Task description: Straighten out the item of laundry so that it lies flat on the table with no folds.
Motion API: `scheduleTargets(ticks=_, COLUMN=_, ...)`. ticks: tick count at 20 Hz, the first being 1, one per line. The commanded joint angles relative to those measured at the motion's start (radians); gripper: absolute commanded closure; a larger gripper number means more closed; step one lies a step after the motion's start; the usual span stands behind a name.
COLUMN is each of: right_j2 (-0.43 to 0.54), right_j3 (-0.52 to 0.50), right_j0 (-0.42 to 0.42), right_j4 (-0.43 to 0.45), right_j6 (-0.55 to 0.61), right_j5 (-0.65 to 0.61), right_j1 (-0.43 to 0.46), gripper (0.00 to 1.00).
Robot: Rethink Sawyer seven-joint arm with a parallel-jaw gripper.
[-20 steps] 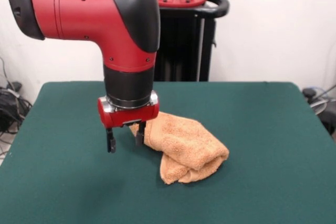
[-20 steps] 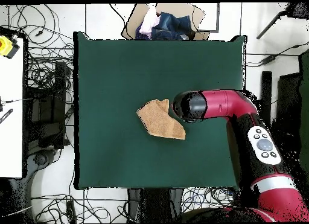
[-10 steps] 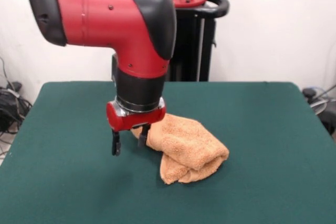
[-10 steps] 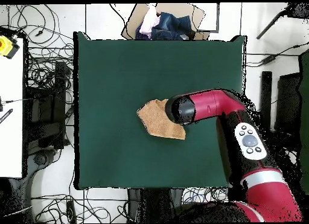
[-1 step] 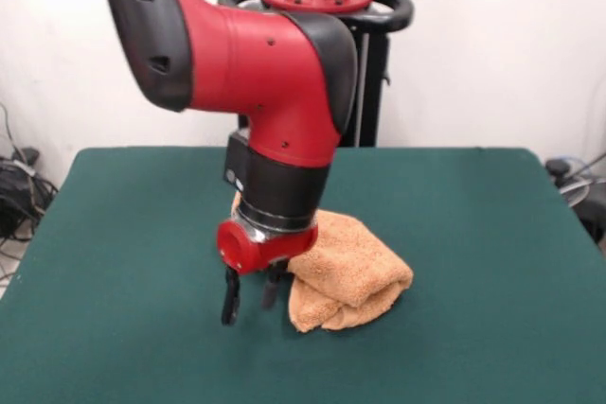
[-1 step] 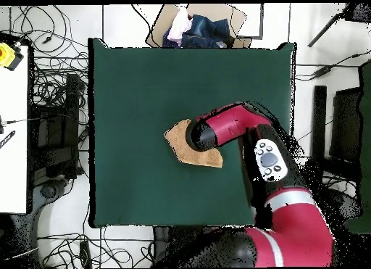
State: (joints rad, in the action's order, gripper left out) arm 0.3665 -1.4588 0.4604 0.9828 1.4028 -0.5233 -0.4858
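Nubby terry towel (image 5: pixel 350 267), matt felt table (image 5: pixel 473 234)

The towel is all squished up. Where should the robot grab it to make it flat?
Probably the loose edge of the towel nearest the open gripper, coming from above. The towel lies folded in a thick bundle, so lifting an outer flap there should help it unfold across the table.

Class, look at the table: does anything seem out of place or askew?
Yes: the towel lies bunched and folded over itself near the middle of the green table, not flat. The open gripper hangs at its edge.
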Motion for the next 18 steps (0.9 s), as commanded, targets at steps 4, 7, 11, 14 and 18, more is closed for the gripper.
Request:
scheduleTargets(ticks=4, right_j2=-0.108, right_j3=0.091, right_j0=-0.093, right_j4=0.101, right_j6=0.164, right_j5=0.129, right_j1=0.047, gripper=0.0)
scheduleTargets(ticks=7, right_j2=-0.148, right_j3=0.077, right_j0=-0.105, right_j4=0.102, right_j6=0.179, right_j5=0.176, right_j1=0.041, gripper=0.0)
scheduleTargets(ticks=11, right_j2=-0.193, right_j3=0.08, right_j0=-0.127, right_j4=0.099, right_j6=0.191, right_j5=0.215, right_j1=0.045, gripper=0.0)
scheduleTargets(ticks=14, right_j2=-0.218, right_j3=0.092, right_j0=-0.14, right_j4=0.09, right_j6=0.191, right_j5=0.242, right_j1=0.06, gripper=0.0)
scheduleTargets(ticks=18, right_j2=-0.23, right_j3=0.098, right_j0=-0.144, right_j4=0.06, right_j6=0.172, right_j5=0.24, right_j1=0.075, gripper=0.0)
